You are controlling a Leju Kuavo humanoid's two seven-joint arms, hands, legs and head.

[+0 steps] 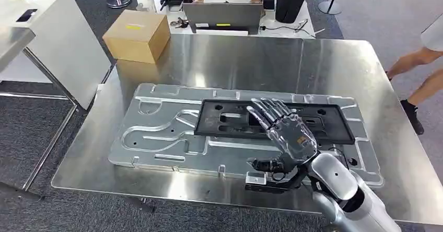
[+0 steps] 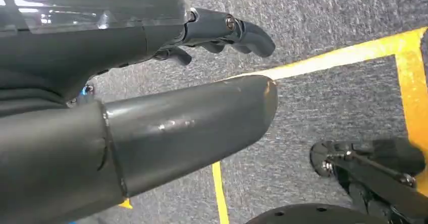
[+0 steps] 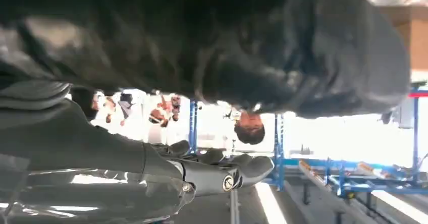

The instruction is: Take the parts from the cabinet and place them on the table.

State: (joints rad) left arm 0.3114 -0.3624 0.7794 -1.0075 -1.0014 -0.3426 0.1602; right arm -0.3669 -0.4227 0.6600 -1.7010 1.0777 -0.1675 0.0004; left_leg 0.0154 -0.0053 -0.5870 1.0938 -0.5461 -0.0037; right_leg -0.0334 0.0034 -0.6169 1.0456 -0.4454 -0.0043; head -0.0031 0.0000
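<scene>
A large silver machined plate (image 1: 156,138) lies flat on the steel table (image 1: 251,59). A black rectangular frame part (image 1: 326,123) lies on top of it, toward the right. My right hand (image 1: 284,130) hovers over or rests on the black part's near middle, fingers spread and holding nothing. In the right wrist view the right hand (image 3: 151,178) has straight fingers close to a dark blurred surface (image 3: 227,37). My left hand (image 2: 151,108) hangs over grey carpet with its fingers loosely extended and nothing in it.
A cardboard box (image 1: 137,35) stands at the table's far left corner. Beyond it a person works at a laptop (image 1: 222,16). Another person's legs (image 1: 418,70) are by the table's right side. A white bench (image 1: 62,33) stands at the left.
</scene>
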